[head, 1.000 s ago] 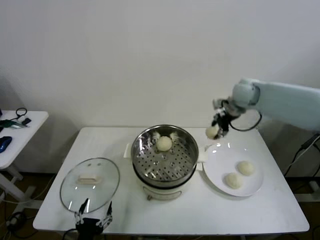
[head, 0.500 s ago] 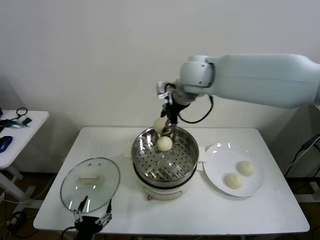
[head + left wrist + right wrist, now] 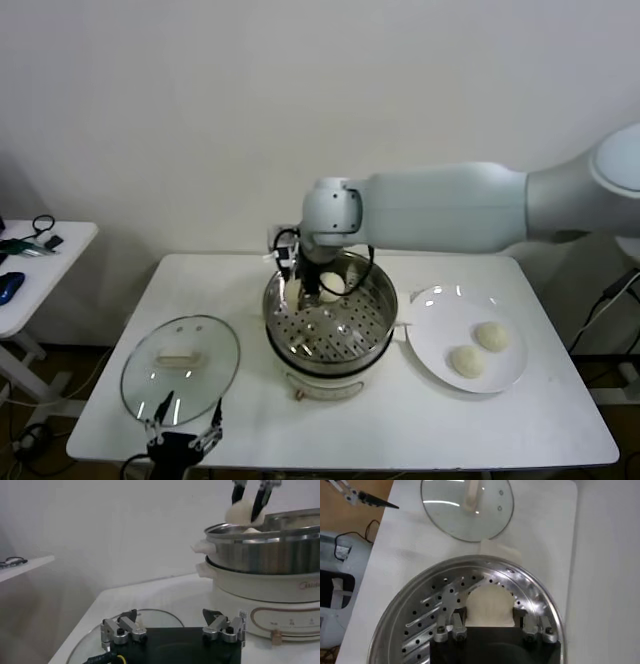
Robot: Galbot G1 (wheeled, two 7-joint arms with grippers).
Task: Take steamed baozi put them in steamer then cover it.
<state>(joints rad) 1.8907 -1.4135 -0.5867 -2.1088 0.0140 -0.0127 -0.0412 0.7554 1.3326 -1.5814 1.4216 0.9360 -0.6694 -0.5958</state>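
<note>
Head view shows the right hand (image 3: 300, 290) reaching in over the far left rim of the steamer (image 3: 330, 325), its fingers clamped on a bun (image 3: 489, 606) that hangs just above the perforated tray. From the right wrist camera that bun sits squarely between the two fingers, with the steel wall curving around it and the holes of the tray showing beside it. A second bun (image 3: 331, 287) lies on the tray toward the back of the pot, just beside the hand. Two more buns (image 3: 478, 349) rest on the white plate (image 3: 437, 310) on the counter (image 3: 400, 420), to the right of the steamer and touching its side handle. The glass lid (image 3: 180, 368) lies flat on the counter to the left of the steamer, handle up, close beside the pot. Near the counter's front edge, just in front of the lid, the left hand (image 3: 185, 440) waits with its fingers spread wide and nothing between them; its wrist camera looks across the lid toward the steamer's cream base (image 3: 280, 605) and catches the right hand's dark fingers gripping the bun above the rim. A small side table (image 3: 40, 255) with cables stands off to the left.
</note>
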